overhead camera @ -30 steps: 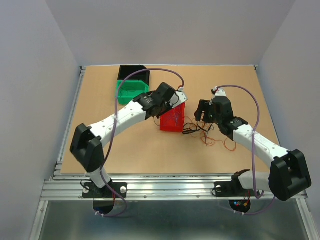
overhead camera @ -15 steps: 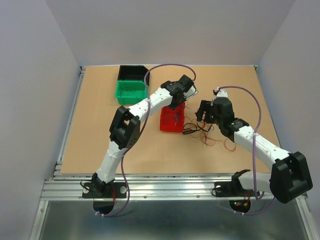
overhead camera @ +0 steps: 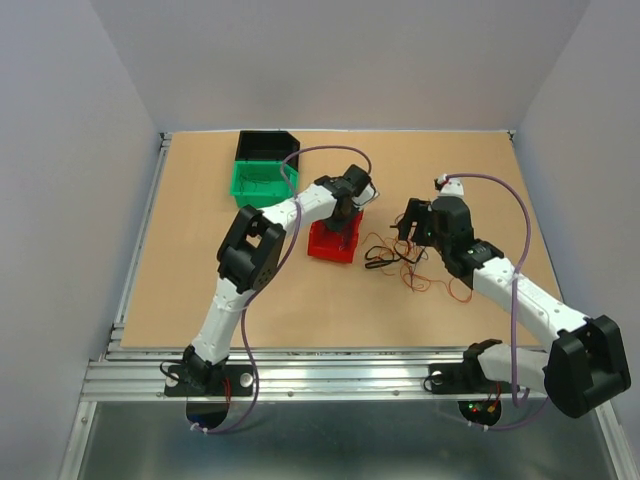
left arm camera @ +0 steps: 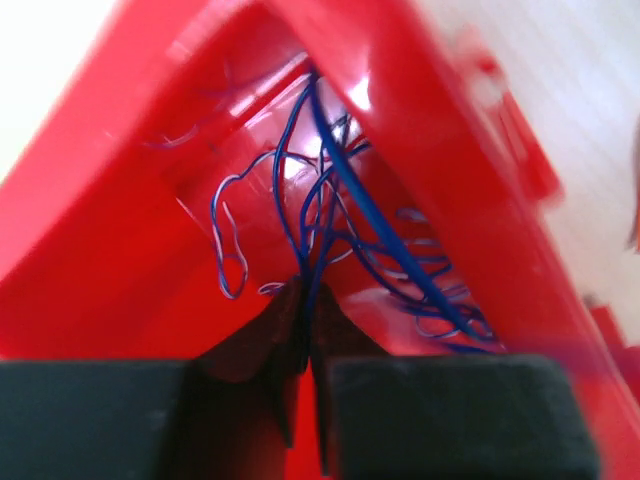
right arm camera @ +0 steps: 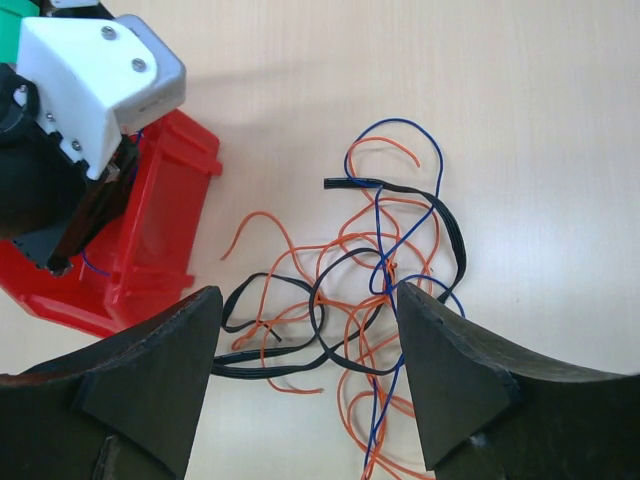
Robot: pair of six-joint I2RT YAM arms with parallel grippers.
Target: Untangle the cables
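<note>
1. Tan table (overhead camera: 200,270), walled in grey on three sides; both arms reach toward its middle.
2. Left gripper (left arm camera: 305,300) is down inside the red bin (left arm camera: 120,200). Its fingers are pressed almost together, and thin blue cables (left arm camera: 310,240) converge on the tips, so it looks clamped on them.
3. Right gripper (right arm camera: 308,300) hangs spread wide and holding nothing, above the tangle (right arm camera: 383,265).
4. The tangle is orange, black and blue strands looped through one another. It lies on the table just right of the red bin, near the middle.
5. The green bin (overhead camera: 262,182) and black bin (overhead camera: 265,145) sit together by the far edge, left of centre, well apart from the work.
6. Likely risks:
   - The blue strands fill the red bin in loose loops. Pulling them could catch a loop on the bin's wall and drag or tip the light bin.
   - A slack pinch on wire this fine may slip, and the strands would spring back into a clump.
   - If the right gripper drops straight down, its wide jaws would probably close on several colours at once and tighten the knot.
   - The black cable (right arm camera: 380,184) looks stiffer, so lifting it may sweep the orange loops toward the red bin.
   - The grippers are near each other, so a careless swing could make them collide.
</note>
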